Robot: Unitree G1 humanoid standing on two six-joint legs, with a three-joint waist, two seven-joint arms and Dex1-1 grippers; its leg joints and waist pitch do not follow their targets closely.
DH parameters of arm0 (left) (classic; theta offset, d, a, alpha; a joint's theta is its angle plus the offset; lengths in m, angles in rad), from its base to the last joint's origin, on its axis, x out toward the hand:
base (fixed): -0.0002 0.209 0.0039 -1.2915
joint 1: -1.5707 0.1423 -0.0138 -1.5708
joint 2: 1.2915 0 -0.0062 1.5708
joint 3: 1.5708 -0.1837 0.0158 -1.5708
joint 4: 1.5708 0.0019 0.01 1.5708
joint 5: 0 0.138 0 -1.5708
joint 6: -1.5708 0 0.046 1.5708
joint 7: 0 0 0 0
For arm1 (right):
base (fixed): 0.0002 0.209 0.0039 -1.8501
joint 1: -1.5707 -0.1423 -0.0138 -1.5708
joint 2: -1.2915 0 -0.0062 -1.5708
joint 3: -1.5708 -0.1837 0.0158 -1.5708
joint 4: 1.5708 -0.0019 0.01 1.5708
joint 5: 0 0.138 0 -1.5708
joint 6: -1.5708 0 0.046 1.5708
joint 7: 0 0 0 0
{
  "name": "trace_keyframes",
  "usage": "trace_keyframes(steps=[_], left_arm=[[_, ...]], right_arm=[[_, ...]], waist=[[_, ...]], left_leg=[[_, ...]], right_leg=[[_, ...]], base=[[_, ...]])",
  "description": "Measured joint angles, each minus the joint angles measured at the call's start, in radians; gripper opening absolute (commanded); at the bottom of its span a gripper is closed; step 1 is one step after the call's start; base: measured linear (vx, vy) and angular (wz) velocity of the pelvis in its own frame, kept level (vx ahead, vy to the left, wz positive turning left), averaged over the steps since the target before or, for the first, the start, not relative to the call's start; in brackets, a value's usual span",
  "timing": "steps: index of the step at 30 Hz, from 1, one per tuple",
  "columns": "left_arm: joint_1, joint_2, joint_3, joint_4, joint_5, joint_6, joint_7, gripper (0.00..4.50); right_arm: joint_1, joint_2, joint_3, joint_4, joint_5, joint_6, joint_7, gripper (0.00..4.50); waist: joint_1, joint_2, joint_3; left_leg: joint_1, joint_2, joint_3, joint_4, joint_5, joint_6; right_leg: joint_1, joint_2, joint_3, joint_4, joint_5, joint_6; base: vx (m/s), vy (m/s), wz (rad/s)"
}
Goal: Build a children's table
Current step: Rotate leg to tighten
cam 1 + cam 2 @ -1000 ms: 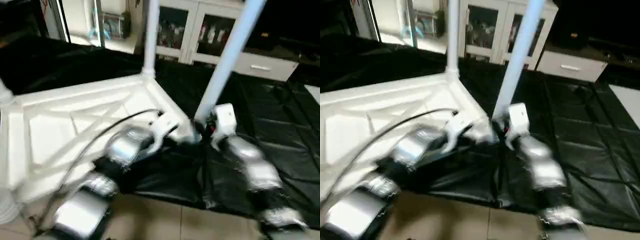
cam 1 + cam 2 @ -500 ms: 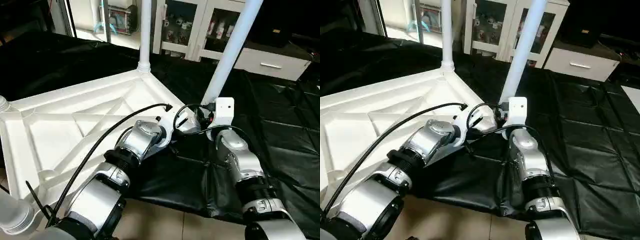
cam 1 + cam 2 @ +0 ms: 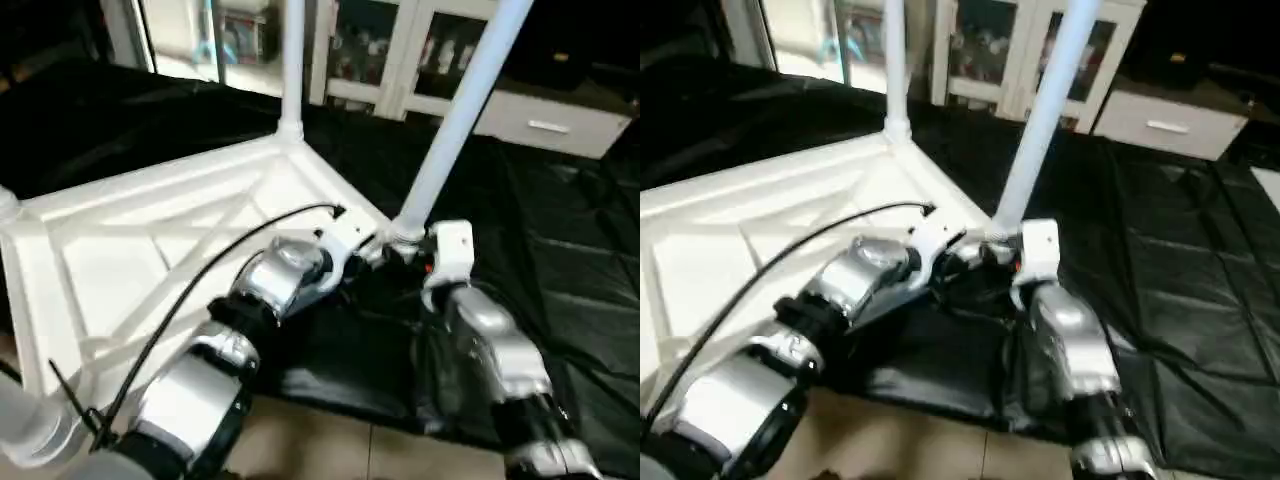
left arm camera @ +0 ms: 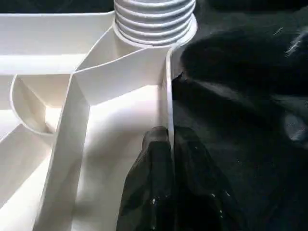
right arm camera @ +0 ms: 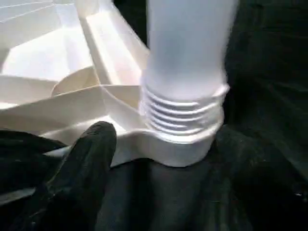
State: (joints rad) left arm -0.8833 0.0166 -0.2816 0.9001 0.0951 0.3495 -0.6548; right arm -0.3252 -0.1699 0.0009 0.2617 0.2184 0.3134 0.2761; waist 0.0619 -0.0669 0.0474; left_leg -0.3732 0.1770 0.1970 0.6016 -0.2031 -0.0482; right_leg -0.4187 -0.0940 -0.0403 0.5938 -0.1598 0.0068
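The children's table top lies upside down on a black mat, its X ribs facing up. One white leg stands in the far corner socket. Another leg rises tilted from the near right corner, and its threaded base sits in the socket. My left gripper is shut on the thin rim of the table top beside that socket. My right gripper is at the leg's base, open, with one finger standing off the threads. Two more legs show at the left corners.
The black mat spreads to the right and back. White glass-door cabinets and a drawer unit line the far side. Tiled floor lies at the near edge. A black cable arcs over my left forearm.
The head views have swayed and shifted. Both arms stay at the near right corner, and the table top and legs have not visibly moved.
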Motion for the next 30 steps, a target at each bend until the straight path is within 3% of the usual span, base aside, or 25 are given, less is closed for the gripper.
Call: trace_keyframes(steps=[3,7,11,16,25,30], left_arm=[[0.021,0.030,-0.010,-0.025,-0.002,-0.032,-0.075,0.00],[0.046,0.064,-0.035,-0.069,0.000,-0.047,-0.153,0.00],[0.101,0.099,-0.077,-0.168,-0.001,-0.046,-0.255,0.00],[0.174,0.184,-0.105,-0.302,-0.017,-0.051,-0.400,0.00],[0.260,0.288,-0.151,-0.465,-0.060,-0.047,-0.585,0.00],[0.271,0.292,-0.160,-0.494,-0.061,-0.035,-0.608,0.00]], right_arm=[[0.064,-0.095,0.003,-0.133,0.063,0.037,0.138,4.25],[0.077,-0.164,-0.004,-0.176,0.089,0.051,0.237,4.48],[0.095,-0.303,0.000,-0.186,0.093,0.061,0.370,4.48],[0.120,-0.435,-0.001,-0.216,0.124,0.080,0.550,4.48],[0.139,-0.512,0.057,-0.223,0.137,0.088,0.742,4.48],[0.120,-0.517,0.112,-0.196,0.131,0.070,0.819,4.48]], waist=[[0.003,0.001,0.001],[0.006,0.002,0.001],[0.028,0.004,0.001],[0.029,0.005,0.000],[0.031,0.005,0.000],[0.034,0.005,0.000]], left_leg=[[0.000,0.000,0.000,-0.001,0.001,0.003],[0.001,0.001,0.000,0.000,0.000,0.000],[0.001,0.001,0.002,0.000,0.000,0.000],[0.003,0.002,0.002,0.000,0.000,0.000],[0.002,0.002,0.003,0.000,0.000,0.000],[0.002,0.001,0.003,0.001,0.000,0.000]], right_leg=[[0.000,0.000,0.000,0.000,-0.001,0.001],[0.000,0.000,-0.001,0.001,-0.001,0.001],[0.002,-0.001,0.000,0.000,-0.001,0.001],[0.003,-0.001,0.000,0.001,-0.001,0.002],[0.004,-0.001,0.000,0.001,-0.001,0.002],[0.004,-0.001,0.000,0.001,-0.001,0.002]], base=[[0.000,0.000,0.00],[0.000,0.000,0.00],[0.000,0.000,0.00],[0.000,0.000,0.00],[0.000,0.000,0.00],[0.000,0.000,0.00]])
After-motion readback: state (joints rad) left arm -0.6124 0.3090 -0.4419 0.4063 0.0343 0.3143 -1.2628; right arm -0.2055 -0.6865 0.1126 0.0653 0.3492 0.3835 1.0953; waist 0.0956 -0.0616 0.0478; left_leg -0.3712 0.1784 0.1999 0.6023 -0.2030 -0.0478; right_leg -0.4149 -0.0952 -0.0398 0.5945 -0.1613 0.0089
